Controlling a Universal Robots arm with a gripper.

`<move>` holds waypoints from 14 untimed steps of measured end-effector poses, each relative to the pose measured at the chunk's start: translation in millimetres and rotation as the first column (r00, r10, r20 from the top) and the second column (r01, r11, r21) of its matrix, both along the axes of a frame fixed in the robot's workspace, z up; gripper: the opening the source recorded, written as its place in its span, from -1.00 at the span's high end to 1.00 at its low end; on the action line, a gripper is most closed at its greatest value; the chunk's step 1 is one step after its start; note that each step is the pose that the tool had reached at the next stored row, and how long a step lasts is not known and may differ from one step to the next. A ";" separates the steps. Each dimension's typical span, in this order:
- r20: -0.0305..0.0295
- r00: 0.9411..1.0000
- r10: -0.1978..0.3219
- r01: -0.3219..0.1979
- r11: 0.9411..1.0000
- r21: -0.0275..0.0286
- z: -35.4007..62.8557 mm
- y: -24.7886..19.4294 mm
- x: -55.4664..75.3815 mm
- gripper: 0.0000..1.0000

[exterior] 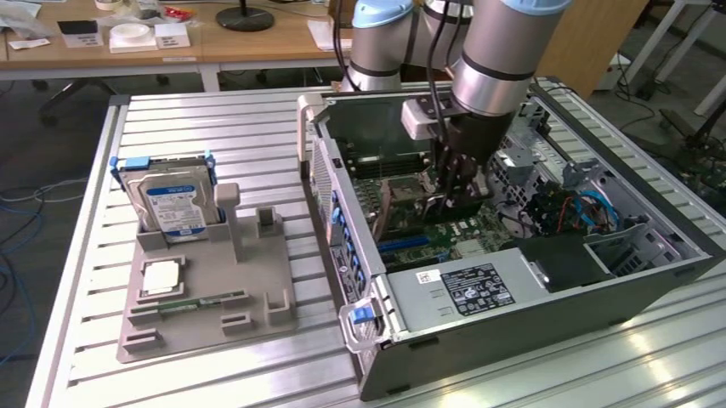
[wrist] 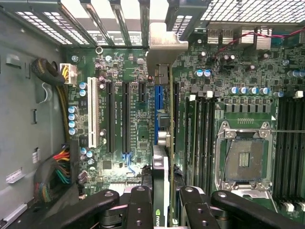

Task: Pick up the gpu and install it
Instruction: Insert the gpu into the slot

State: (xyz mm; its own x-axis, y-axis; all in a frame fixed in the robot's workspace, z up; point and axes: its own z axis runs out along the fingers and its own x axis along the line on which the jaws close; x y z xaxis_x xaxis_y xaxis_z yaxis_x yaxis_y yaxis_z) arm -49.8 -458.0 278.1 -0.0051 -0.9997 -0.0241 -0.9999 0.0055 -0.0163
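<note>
Holding gpu (wrist: 161,167) edge-on in clamped tool (wrist: 165,210) — inside open computer case (exterior: 511,331), at blue slot (wrist: 156,109) on motherboard (wrist: 133,71).

The computer case (exterior: 511,323) lies open on top, and the hand (exterior: 457,202) hangs inside it from above, clamped on the gpu (wrist: 164,138). Room there is tight. The slotted rear wall (wrist: 119,19) is close ahead, cable bundles (wrist: 55,167) stand on one side, and memory slots (wrist: 202,129) and the processor socket (wrist: 244,160) on the other. A strip of open bench (exterior: 204,127) runs between the case and the grey holder (exterior: 204,314).
</note>
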 end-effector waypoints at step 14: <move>0.001 1.000 0.000 0.000 1.000 0.000 -4.6 0.0 -10.1 0.47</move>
State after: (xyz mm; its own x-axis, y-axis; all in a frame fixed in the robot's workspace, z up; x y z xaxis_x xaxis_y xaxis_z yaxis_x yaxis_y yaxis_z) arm -59.8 -457.9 273.5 -0.0050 -0.9997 -0.0241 -0.9998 0.0054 -0.0168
